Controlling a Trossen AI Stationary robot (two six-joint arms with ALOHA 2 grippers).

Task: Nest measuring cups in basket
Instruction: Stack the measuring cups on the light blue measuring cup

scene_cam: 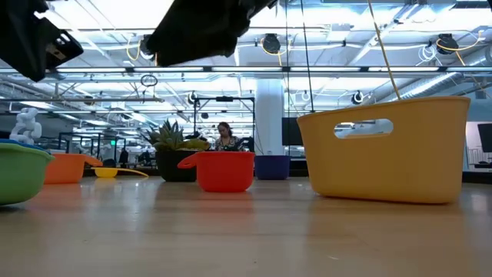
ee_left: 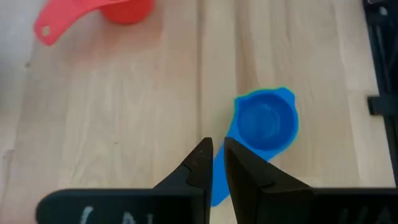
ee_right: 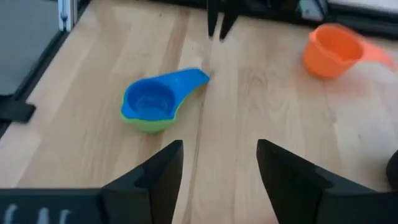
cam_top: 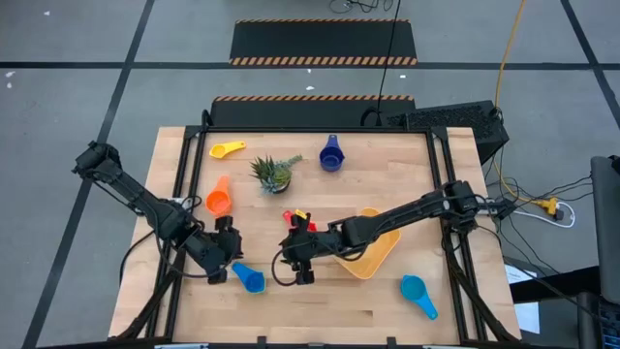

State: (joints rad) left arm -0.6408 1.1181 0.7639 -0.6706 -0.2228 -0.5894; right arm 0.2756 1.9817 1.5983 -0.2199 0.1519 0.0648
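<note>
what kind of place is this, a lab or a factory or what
Probably a robotics lab in a large industrial hall. A wooden table stands on a grey floor with striped hazard mats, and the low view shows exposed ceiling pipes and lights with more workstations behind.

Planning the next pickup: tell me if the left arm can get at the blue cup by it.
Probably yes. The left gripper hangs right over the blue cup's handle, its nearly shut fingers well above it, with bare table around and nothing between. The right gripper stands open farther off.
</note>
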